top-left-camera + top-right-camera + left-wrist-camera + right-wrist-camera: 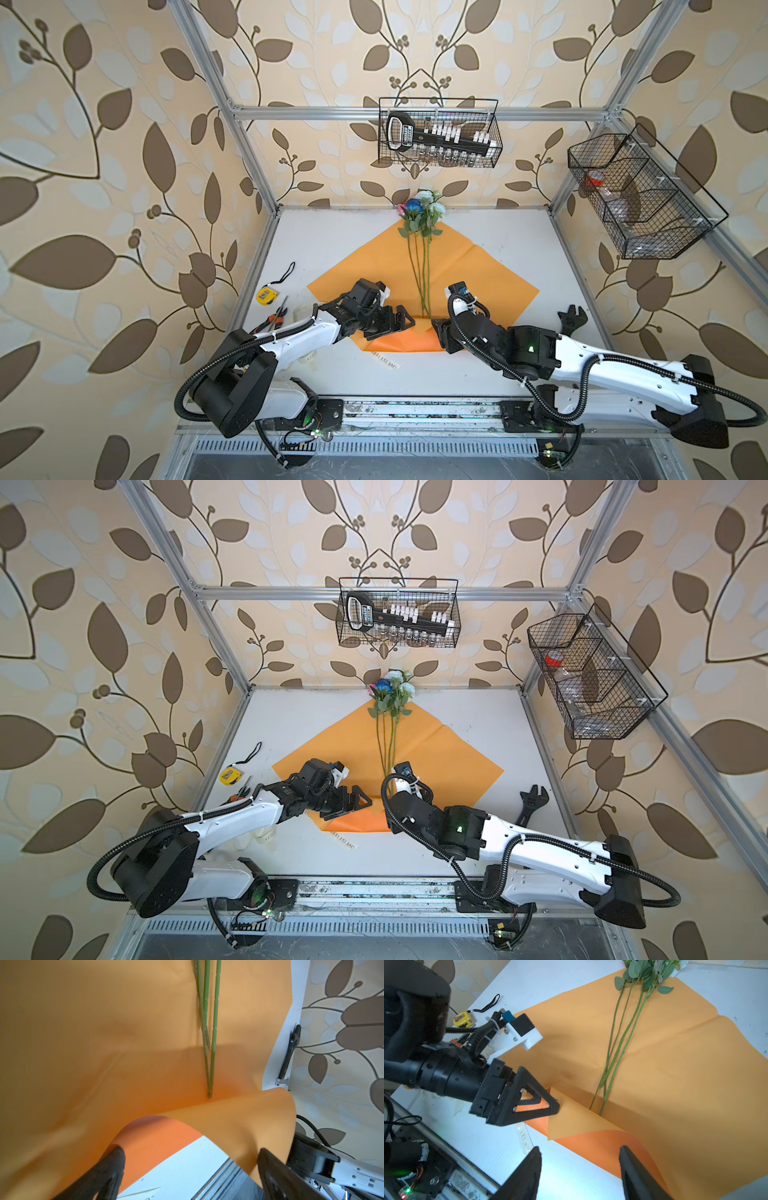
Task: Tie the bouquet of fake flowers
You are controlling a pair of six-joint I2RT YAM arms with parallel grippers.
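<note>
Orange wrapping paper (478,282) lies as a diamond on the white table (519,249), and the bouquet of fake flowers (420,216) rests along its middle; the pink, blue and pale blooms sit at the far corner by the back wall, and the thin green stems (214,1043) run toward the near corner; that near corner is folded up and back over itself, its brighter underside showing, and the stem ends stop just at the fold; the left gripper (190,1149) hovers low at the left side of the fold with its jaws spread wide, the arched flap standing between its fingers (114,1163) in the left wrist view, though contact with the paper cannot be told; the right gripper (579,1148) sits at the right side of the fold, jaws apart with bare table showing in the gap; a cream ribbon (525,1140) with dark lettering lies flat just beside the paper's near edge; a yellow tape measure (267,295) rests off to the left, a black wrench (575,318) off to the right.
</note>
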